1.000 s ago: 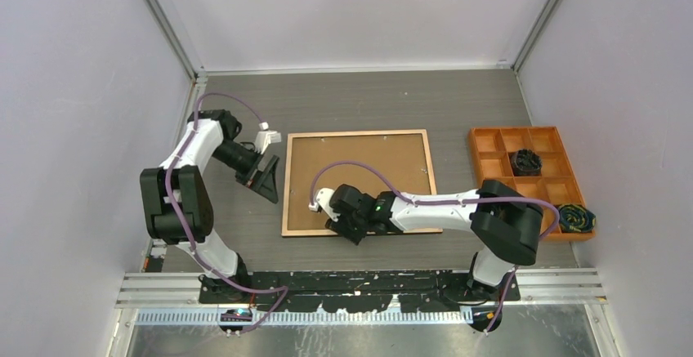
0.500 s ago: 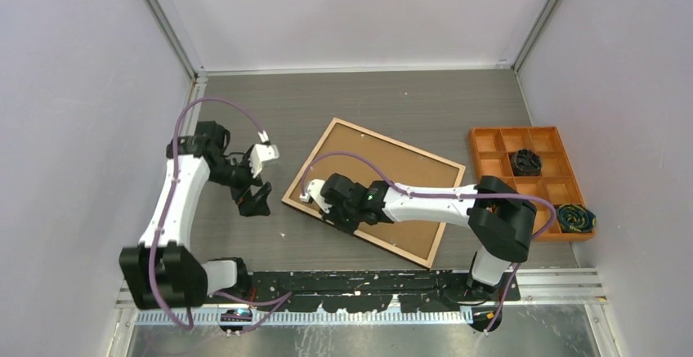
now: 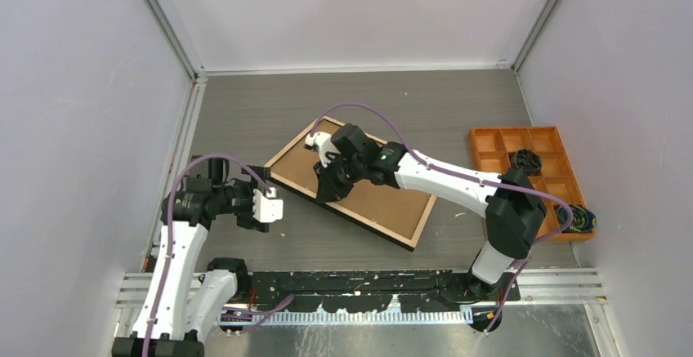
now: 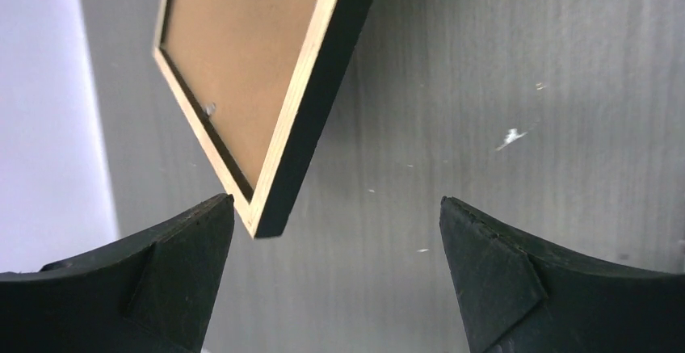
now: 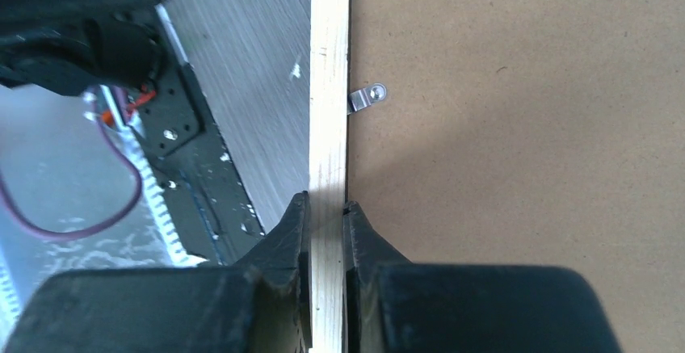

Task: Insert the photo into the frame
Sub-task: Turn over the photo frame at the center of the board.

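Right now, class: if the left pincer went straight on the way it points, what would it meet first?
Probably the table: the open left pincer aims just past the corner of the frame, which it might clip; depth unclear.

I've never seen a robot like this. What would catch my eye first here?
The big picture frame in the middle of the table, askew with its brown back up, the right gripper pinched shut on its pale wooden edge. The left gripper hangs wide open near the frame's corner, and an orange tray sits at the table's right edge.
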Motion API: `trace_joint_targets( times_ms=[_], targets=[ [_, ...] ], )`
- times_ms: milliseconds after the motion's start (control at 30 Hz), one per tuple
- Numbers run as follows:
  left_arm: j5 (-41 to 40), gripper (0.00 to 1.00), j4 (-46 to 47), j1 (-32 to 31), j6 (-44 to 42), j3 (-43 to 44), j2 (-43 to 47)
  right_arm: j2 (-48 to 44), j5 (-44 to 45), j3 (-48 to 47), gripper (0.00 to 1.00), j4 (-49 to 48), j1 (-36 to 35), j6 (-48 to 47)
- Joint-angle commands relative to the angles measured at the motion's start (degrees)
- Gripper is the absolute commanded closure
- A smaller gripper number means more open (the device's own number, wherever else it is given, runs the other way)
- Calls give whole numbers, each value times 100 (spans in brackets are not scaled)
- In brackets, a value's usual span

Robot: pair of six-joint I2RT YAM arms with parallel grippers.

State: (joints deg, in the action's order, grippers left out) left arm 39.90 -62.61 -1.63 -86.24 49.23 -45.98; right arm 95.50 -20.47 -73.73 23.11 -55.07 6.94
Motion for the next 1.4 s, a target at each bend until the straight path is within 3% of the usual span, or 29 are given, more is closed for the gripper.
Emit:
trace_joint_targets(
  times_ms=[0,133,233,367,567,633,767,833,1033,1233,1367],
  targets=[
    [-163,0,1171,-329,-859,-375,286,-335,-1104,-559,99,-311,130,653],
    [-504,2,1618,-740,-1067,-500,195,-275,-1286,-790,99,-199,143,768],
    [-745,9,1904,-1032,-913,-396,-51,-235,-1389,-911,99,-193,147,896],
    [-1045,24,2019,-1323,-792,-270,-298,-217,-1425,-1029,99,-182,158,1007],
    [-1229,54,2022,-1358,-754,-165,-339,-199,-1361,-1268,99,15,226,1087],
    [-1247,61,2023,-1358,-636,-87,-355,-201,-1164,-1408,91,261,253,1008],
    [-1220,68,1957,-1358,-394,121,-367,-447,-483,-1603,57,1054,312,444],
    [-1199,71,1843,-1358,-358,201,-384,-675,-118,-1571,45,1383,315,174],
    [-1173,80,1459,-1358,-184,563,-526,-1284,982,-1462,21,2344,119,-640],
    [-1154,83,1384,-1358,-60,783,-590,-1480,2375,-1215,14,2758,-432,-1170],
    [-1163,83,1305,-1360,-16,901,-643,-1508,2695,-1075,14,2717,-703,-1376]
  ],
)
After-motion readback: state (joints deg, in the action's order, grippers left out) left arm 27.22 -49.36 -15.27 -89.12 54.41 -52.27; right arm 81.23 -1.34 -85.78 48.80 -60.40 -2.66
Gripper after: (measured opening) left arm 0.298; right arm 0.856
